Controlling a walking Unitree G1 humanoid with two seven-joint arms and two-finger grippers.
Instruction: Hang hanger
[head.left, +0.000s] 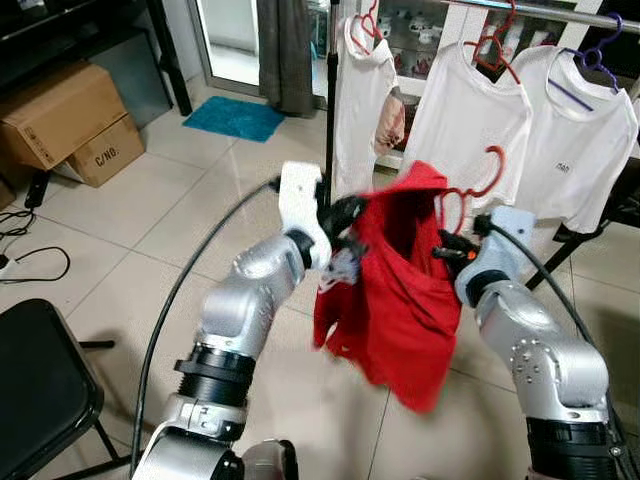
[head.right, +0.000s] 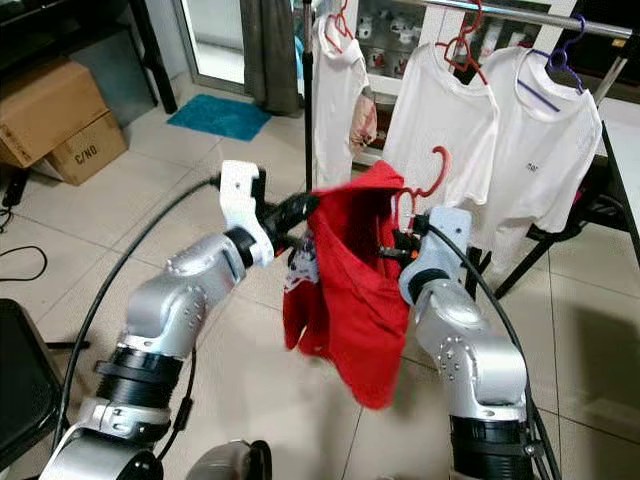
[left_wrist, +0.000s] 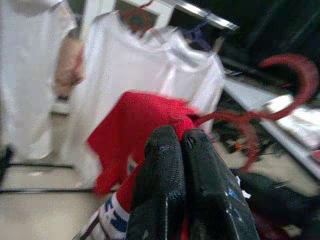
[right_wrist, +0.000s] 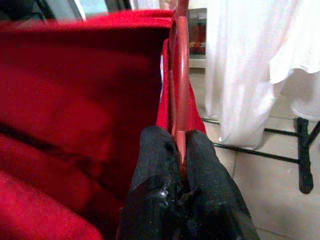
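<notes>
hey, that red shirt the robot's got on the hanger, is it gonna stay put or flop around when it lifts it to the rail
Probably floppy: the red shirt sags in loose folds below the red hanger. It may slip, since it looks bunched and lopsided. The hanger itself seems stiff, pinched by the right gripper; the left gripper is closed on the cloth.

I read "C/NO." printed in black on the side of the lower cardboard box (head.left: 105, 150). Small dark print on one white shirt (head.left: 578, 150) is illegible.
</notes>
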